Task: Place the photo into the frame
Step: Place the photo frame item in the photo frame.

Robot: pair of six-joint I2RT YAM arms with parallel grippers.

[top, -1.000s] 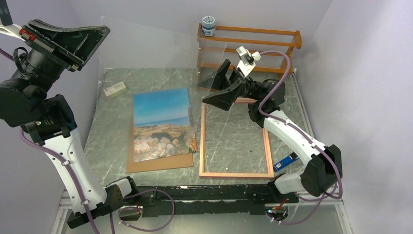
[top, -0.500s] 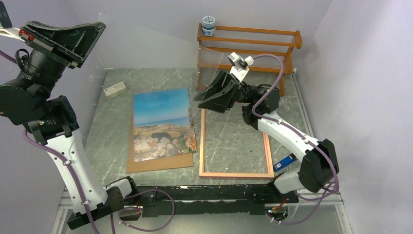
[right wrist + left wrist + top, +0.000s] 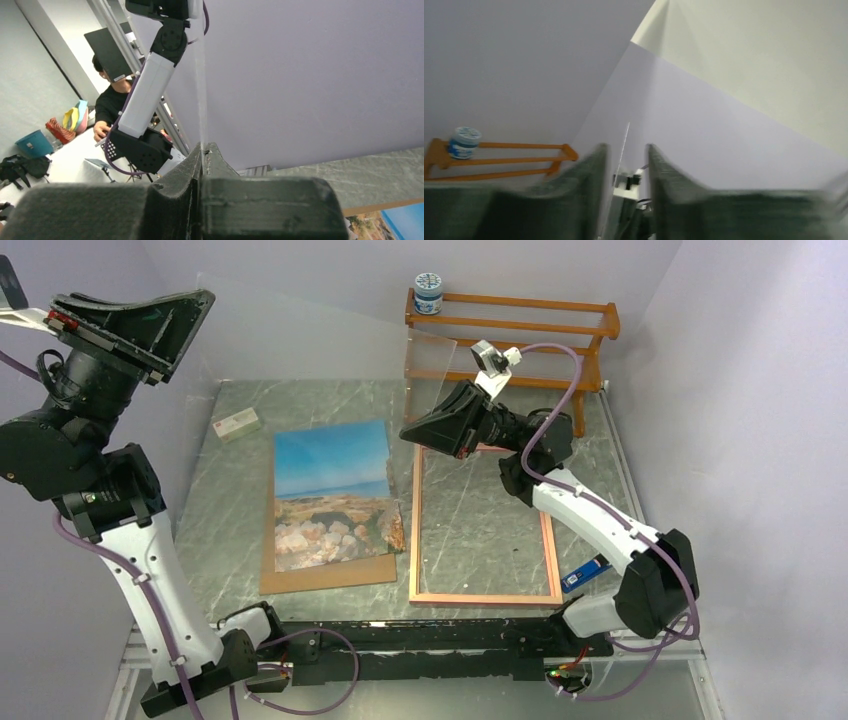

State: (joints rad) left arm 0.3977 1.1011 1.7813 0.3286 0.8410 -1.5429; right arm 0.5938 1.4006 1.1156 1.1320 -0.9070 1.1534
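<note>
The large rectangular seashore print (image 3: 330,490), deep blue sky over a sea horizon and pale rocks, is laid face up on a plain brown fibreboard panel (image 3: 330,575) on the grey marbled table (image 3: 235,510). It lies just left of the thin rectangular frame (image 3: 485,598), pale pinkish wood in colour, which is laid flat with marble seen through its opening. A clear pane (image 3: 300,350) is held raised above the table. The right gripper (image 3: 204,150) is pinched tight on its edge, while the left gripper (image 3: 626,160) is seen with fingers parted and the pane's edge between them.

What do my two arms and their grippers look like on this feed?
Left arm and right arm: white links, black joints, purple cables looped alongside. Left gripper and right gripper: broad dark wedge-shaped fingers, rough-textured. Small red mark at the left gripper's base.
</note>
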